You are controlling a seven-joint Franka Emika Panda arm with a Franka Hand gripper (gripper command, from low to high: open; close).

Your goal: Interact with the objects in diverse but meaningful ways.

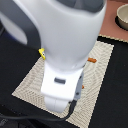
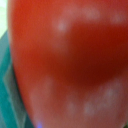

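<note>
A red tomato [image 2: 70,60] fills almost the whole wrist view, blurred and very close to the camera. A grey and teal finger shows at its left edge, but whether the tomato is held cannot be told. In the exterior view the white arm [image 1: 65,50] blocks the middle of the scene and hides the gripper and the tomato. A corner of the yellow packet [image 1: 41,52] peeks out at the arm's left edge. Small orange-brown pieces [image 1: 91,60] show to the exterior view's right of the arm; what they are is unclear.
A woven beige mat [image 1: 30,82] lies on the dark table under the arm. A pale bowl [image 1: 122,17] stands at the far right corner on a brown surface. A black cable [image 1: 30,117] runs along the front.
</note>
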